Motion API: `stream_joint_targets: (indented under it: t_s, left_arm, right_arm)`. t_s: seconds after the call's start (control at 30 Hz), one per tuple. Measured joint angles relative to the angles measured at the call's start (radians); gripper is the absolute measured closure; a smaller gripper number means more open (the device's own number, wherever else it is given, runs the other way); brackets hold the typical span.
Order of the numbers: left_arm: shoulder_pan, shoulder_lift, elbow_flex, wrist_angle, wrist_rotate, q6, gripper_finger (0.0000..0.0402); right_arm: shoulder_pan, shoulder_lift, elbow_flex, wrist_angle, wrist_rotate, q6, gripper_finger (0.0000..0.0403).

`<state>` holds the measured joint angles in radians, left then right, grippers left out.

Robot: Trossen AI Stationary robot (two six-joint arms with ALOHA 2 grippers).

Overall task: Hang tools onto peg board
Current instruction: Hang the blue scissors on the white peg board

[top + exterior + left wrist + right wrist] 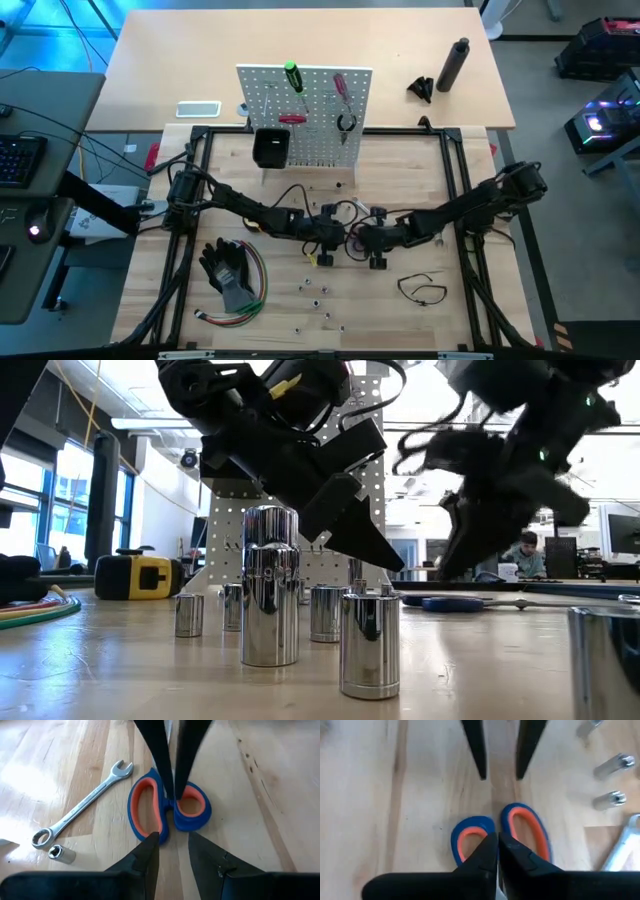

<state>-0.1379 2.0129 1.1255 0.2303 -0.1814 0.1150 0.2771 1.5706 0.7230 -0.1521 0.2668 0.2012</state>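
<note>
The peg board stands at the back of the surface, some tools hung. At centre, the right claw is pressed together between the scissors' handle loops; the left claw stands slightly spread opposite. Pick-up appears underway; lifting toward a peg likely follows.

Sockets litter front; right side holds safety glasses

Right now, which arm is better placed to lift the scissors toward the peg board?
Right. The right gripper is closed where the scissors handles meet; the left gripper hangs open beside them.
</note>
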Motion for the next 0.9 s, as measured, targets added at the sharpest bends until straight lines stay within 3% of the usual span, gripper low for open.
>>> stream_joint_targets:
  t_s: [0.17,0.4,0.5,0.9]
  left_arm:
    - [0.0,0.0,0.0,0.002,-0.002,0.0,0.0305]
    - [0.0,0.0,0.0,0.001,-0.003,-0.006,0.0305]
    - [-0.003,0.0,0.0,-0.001,-0.003,-0.007,0.0305]
    - [-0.007,0.0,0.0,-0.001,-0.003,-0.011,0.0305]
  right_arm:
    - [-0.003,-0.026,0.009,-0.043,-0.012,-0.013,0.0369]
    - [-0.004,0.012,0.01,-0.013,-0.013,-0.018,0.0276]
    - [-0.008,0.038,0.01,0.01,0.001,-0.021,0.0256]
    - [-0.04,0.136,0.016,0.029,0.014,-0.022,0.0285]
